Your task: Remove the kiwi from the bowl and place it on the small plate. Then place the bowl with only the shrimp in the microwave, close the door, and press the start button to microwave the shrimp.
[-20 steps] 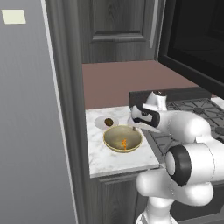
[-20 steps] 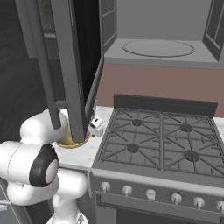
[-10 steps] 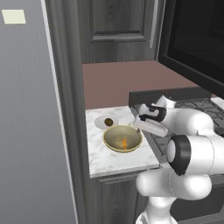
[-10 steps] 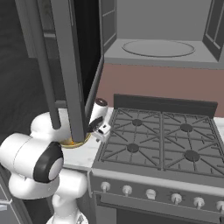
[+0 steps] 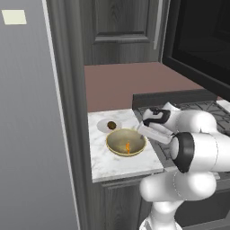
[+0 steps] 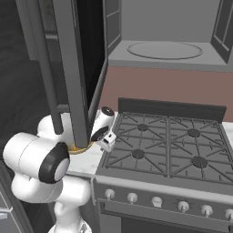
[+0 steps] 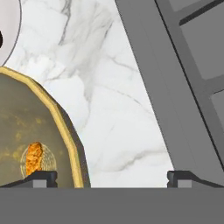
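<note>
The tan-gold bowl (image 5: pixel 126 142) sits on the marble counter with the orange shrimp (image 5: pixel 127 147) inside. Just behind it lies the small plate (image 5: pixel 107 127) with the dark kiwi (image 5: pixel 112 125) on it. My gripper (image 5: pixel 142 130) hangs open at the bowl's right rim, holding nothing. In the hand view its gripper (image 7: pixel 111 178) straddles the rim: one fingertip over the bowl (image 7: pixel 39 127) near the shrimp (image 7: pixel 33 156), the other over the stove's edge. The microwave (image 6: pixel 164 50) stands open above, its door (image 6: pixel 77 68) swung out to the left.
A gas stove (image 6: pixel 168 145) adjoins the marble counter (image 5: pixel 112 164) on the right, its raised grey edge (image 7: pixel 170 96) close to the bowl. A tall grey panel (image 5: pixel 31 134) bounds the counter on the left. The open door (image 5: pixel 197 45) hangs over the stove's left edge.
My hand has shifted a little to the right, from above the bowl toward its right rim. Bowl, plate and kiwi have stayed put.
</note>
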Controlling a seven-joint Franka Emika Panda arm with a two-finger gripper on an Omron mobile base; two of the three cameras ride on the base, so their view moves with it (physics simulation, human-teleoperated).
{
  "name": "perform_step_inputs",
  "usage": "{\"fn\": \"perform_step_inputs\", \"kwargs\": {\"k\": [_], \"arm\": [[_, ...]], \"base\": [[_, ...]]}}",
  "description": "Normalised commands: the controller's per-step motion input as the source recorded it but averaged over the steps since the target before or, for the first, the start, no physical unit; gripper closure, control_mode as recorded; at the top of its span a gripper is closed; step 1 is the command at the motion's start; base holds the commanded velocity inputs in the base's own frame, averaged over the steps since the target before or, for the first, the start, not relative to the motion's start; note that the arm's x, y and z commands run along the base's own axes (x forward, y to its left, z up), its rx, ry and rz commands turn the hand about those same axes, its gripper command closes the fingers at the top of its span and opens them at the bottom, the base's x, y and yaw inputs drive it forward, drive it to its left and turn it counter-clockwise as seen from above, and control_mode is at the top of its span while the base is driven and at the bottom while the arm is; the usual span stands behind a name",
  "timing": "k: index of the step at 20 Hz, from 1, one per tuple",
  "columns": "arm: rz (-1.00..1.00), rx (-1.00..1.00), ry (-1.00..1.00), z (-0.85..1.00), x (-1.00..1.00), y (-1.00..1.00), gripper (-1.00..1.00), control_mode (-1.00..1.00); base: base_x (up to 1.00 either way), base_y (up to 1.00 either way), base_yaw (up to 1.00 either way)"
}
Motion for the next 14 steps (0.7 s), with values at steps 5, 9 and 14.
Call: {"fn": "perform_step_inputs", "kwargs": {"k": [5,9,14], "arm": [[0.02,0.03,0.0,-0.22,0.13,0.01,-1.0,-1.0],[0.03,0.02,0.0,-0.17,0.18,0.11,-1.0,-1.0],[0.02,0.01,0.0,-0.12,0.26,0.27,-1.0,-1.0]], "base": [[0.0,0.0,0.0],[0.0,0.0,0.0],[0.0,0.0,0.0]]}}
